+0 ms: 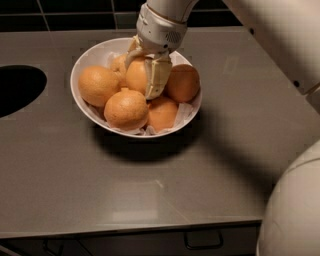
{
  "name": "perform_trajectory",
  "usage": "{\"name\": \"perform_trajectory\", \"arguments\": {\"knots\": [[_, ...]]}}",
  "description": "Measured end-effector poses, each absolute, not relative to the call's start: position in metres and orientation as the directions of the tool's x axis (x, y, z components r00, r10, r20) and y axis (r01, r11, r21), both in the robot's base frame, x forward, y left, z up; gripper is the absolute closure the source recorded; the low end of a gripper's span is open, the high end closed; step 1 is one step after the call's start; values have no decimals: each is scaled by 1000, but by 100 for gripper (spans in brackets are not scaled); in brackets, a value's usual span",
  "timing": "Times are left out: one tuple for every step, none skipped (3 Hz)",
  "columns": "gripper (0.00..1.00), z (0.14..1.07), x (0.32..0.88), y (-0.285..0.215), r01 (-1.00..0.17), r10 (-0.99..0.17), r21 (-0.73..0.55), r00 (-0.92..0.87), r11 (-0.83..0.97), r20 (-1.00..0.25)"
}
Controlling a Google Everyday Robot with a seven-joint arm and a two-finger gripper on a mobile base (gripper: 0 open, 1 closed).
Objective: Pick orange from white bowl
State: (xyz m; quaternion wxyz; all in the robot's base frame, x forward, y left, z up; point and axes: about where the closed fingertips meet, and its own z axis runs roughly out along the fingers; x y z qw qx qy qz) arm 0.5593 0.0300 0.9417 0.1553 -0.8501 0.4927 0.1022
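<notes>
Six oranges, or about that, heaped in the white bowl [75, 75], far of centre on the grey counter [150, 180]. Crinkled white paper [186, 113] under the fruit, showing along the right and near rim.

Gripper [140, 79] down inside the bowl from the far side, below a white wrist [161, 27]. Jaws about half open around the orange [135, 75], the one in the middle of the heap. Pale right finger [157, 75] flat against its right flank, tip down between it and the right-hand orange [184, 82]. Left finger [131, 50] curved over its far-left shoulder. Both against the peel, the fruit filling the gap between them. Lifted clear of the heap or resting on it: cannot tell.

Around it, a left orange [98, 85] close to the left wall. At the near left a nubbed orange [126, 108], raised nub on top. At the near right another orange [162, 114], just below the right finger's tip. One more fruit [118, 64] half hidden at the far left, beside the left finger.

Dark round opening [17, 90] in the counter at the left edge, well apart from the bowl. Black tiles [60, 7] along the far wall. Arm [280, 35] slanting from the wrist off to the right. White rounded shell [295, 210] in the near right corner. Drawer handle [202, 241] below the near counter edge. Bowl's shadow on the counter, near and right of it.
</notes>
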Motion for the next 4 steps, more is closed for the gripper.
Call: {"name": "perform_trajectory", "arguments": {"knots": [[60, 942, 559, 30, -869, -806, -163, 494, -466, -327], [82, 942, 559, 30, -869, -806, -163, 494, -466, -327], [100, 942, 559, 30, -869, -806, -164, 494, -466, -327], [100, 954, 561, 30, -872, -808, -203, 489, -446, -327]]}}
